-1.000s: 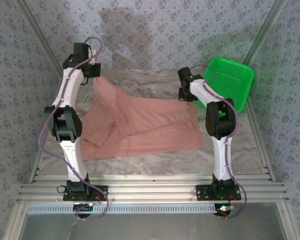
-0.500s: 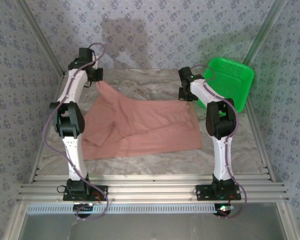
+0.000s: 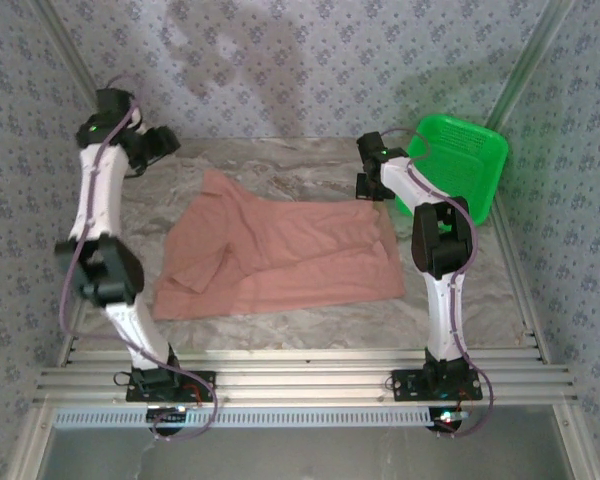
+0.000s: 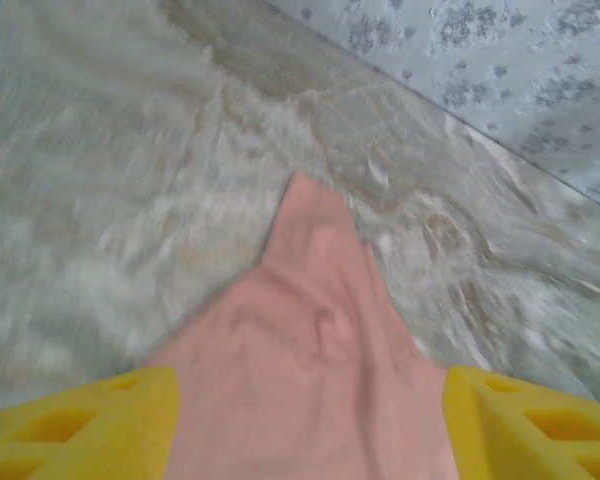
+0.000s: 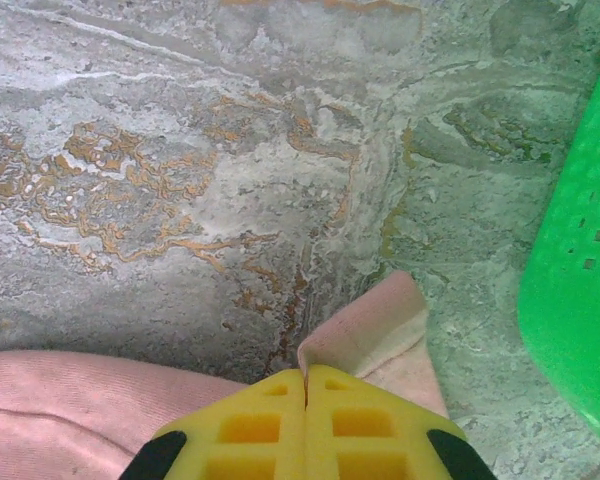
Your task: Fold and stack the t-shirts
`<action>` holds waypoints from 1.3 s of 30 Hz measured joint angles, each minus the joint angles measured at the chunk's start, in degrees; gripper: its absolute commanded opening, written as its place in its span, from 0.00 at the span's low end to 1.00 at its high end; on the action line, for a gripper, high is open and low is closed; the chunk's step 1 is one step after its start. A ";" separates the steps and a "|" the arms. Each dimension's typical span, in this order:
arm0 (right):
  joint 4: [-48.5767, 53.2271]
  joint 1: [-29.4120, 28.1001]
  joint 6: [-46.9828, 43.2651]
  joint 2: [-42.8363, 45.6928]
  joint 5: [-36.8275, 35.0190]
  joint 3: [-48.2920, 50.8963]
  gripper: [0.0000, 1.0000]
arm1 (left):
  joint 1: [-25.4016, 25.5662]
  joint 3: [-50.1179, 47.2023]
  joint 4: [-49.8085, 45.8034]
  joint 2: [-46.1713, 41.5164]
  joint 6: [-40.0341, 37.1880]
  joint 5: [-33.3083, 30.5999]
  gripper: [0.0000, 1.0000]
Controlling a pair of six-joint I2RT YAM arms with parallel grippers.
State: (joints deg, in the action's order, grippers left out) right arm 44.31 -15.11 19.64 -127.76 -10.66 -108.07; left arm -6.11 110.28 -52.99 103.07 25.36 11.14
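left jaws apart, empty | right jaws pinching t-shirt (image 3: 280, 250) corner | t-shirt spread on table (image 3: 310, 165)

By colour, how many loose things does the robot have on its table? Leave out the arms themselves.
Pink: 1, the t-shirt
Green: 1, the basket
Total: 2
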 measured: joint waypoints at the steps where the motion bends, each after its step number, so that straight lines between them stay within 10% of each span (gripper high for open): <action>1: -0.26 0.00 0.00 0.00 0.24 0.35 0.00 | -0.33 -6.82 0.68 -6.40 2.43 1.09 0.70; 7: -0.87 0.09 0.02 0.00 2.03 2.38 0.00 | 1.01 -47.63 4.83 -33.38 17.22 8.13 0.66; 12: -1.31 0.15 0.00 0.00 3.08 2.45 0.00 | 0.44 -66.49 6.99 -36.39 27.19 10.45 0.62; 33: -1.31 0.42 -0.07 0.00 4.50 2.51 0.00 | 0.48 -70.73 20.52 -25.88 33.57 9.62 0.51; 39: -1.33 0.46 -0.07 0.00 4.50 2.54 0.00 | 0.55 -71.10 22.21 -24.13 33.83 9.07 0.35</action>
State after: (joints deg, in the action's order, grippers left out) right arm 42.98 -14.66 19.57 -127.76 -6.15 -105.54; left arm -5.56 39.18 -30.79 78.94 59.20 20.21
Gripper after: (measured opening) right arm 0.063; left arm 0.413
